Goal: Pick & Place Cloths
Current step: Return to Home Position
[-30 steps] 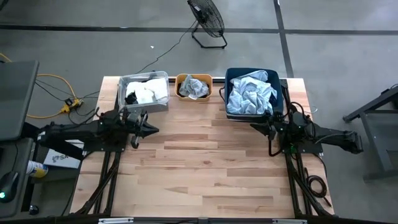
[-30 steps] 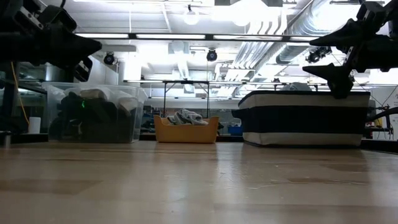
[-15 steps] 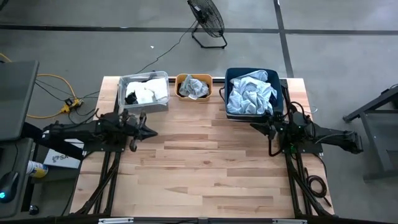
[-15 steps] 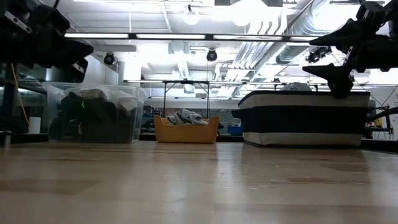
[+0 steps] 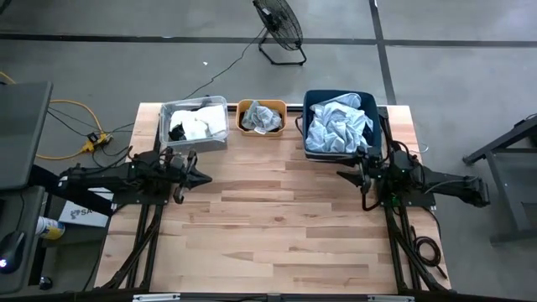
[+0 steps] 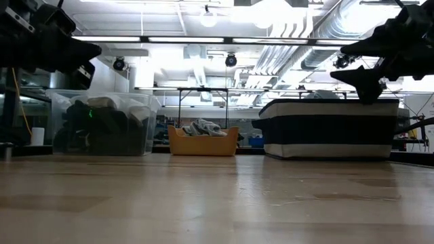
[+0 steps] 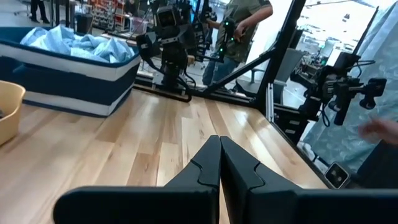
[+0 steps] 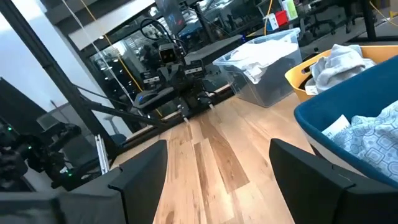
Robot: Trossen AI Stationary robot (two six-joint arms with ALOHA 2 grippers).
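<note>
The cloths lie in three bins at the table's far edge. A large pale blue cloth (image 5: 337, 127) fills the navy bin (image 5: 312, 102). White and black cloths (image 5: 198, 127) sit in the clear bin (image 5: 164, 126). Grey pieces (image 5: 262, 117) are heaped in the orange bin (image 5: 242, 107). My left gripper (image 5: 204, 176) hovers shut above the table, near side of the clear bin, pointing right. My right gripper (image 5: 346, 178) hovers open just near of the middle of the navy bin's near edge, pointing left, with nothing between its fingers (image 8: 140, 171).
Bare wooden boards (image 5: 277, 226) stretch between and near of the two grippers. In the left wrist view a person (image 7: 242, 28) stands beyond the table's right side and a hand (image 7: 379, 129) shows at the edge. A fan (image 5: 279, 29) stands on the floor past the far edge.
My left gripper has barely moved, staying shut. My right gripper has tipped slightly and edged toward the navy bin, still open. The cloths have not moved.
</note>
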